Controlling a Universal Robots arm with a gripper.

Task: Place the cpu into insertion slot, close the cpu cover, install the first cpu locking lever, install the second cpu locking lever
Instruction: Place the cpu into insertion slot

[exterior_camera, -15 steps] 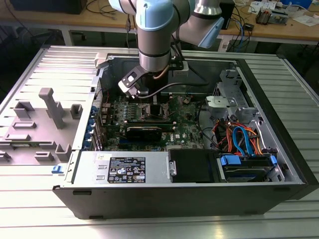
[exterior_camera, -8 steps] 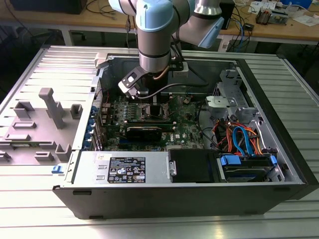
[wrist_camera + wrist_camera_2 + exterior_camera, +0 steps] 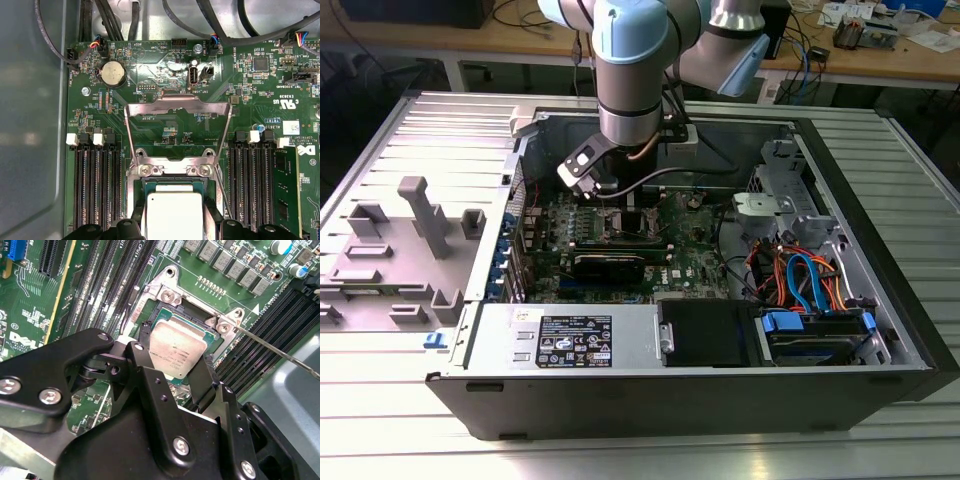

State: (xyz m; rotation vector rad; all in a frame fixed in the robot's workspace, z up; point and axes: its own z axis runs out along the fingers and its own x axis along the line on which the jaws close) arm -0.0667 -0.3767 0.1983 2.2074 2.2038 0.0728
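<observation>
The cpu (image 3: 177,346), a flat square chip with a silver-grey top, sits right over the insertion slot (image 3: 189,315). My gripper (image 3: 175,359) is shut on it, with a black finger on each of two opposite edges. I cannot tell whether the chip is seated or just above the socket. In the first wrist view the cpu (image 3: 172,215) lies between the fingers (image 3: 138,216), over the slot (image 3: 172,187). The cpu cover (image 3: 177,98) is swung open, away from the socket. A thin wire locking lever (image 3: 280,352) stands out free beside it. In the exterior view my gripper (image 3: 620,200) is low over the motherboard.
Long black memory slots (image 3: 95,185) flank the socket on both sides. Black cables (image 3: 210,20) run along the board's edge. The open case's wall (image 3: 880,250), a drive bay with orange and blue cables (image 3: 800,280) and the power supply (image 3: 570,340) surround the board.
</observation>
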